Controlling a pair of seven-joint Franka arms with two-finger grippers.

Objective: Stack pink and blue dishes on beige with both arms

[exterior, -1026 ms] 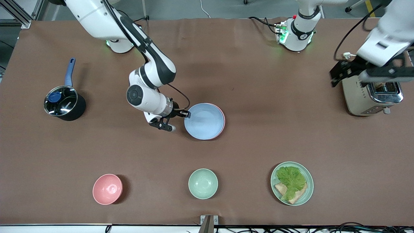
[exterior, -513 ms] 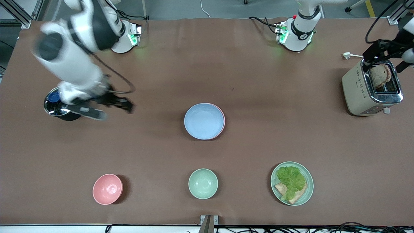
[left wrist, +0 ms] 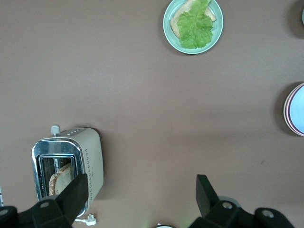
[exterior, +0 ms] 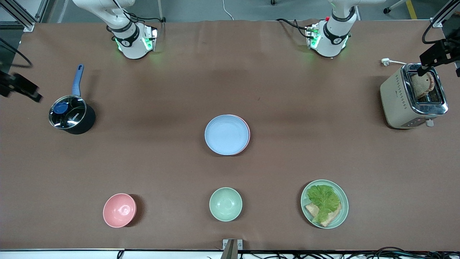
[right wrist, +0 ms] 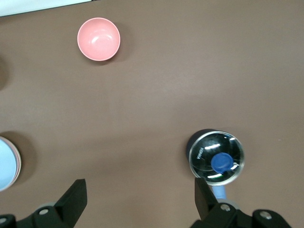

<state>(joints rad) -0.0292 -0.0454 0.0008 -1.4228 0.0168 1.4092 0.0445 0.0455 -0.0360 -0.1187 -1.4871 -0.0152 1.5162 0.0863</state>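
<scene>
Blue plate (exterior: pixel 226 134) stacked on pink plate (exterior: pixel 247 138) mid-table, beige one hidden in every view; left gripper (left wrist: pixel 140 194) and right gripper (right wrist: pixel 139 198) spread wide, plain only from the wrists.

I note a lidded black saucepan (exterior: pixel 72 115), small pink bowl (exterior: pixel 119 210), mint-green bowl (exterior: pixel 225 204), lettuce plate (exterior: pixel 324 203), and beige toaster (exterior: pixel 413 96).

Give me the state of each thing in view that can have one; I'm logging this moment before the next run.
blue plate: on top of the stack, empty.
pink plate: under the blue plate, only its rim shows.
pot: glass lid on.
toaster: bread in one slot.
mint-green plate: holds lettuce and bread.
pink bowl: upright, empty.
mint-green bowl: upright, empty.
left tool: open, empty, over the toaster.
right tool: open, empty, above the pot.
</scene>
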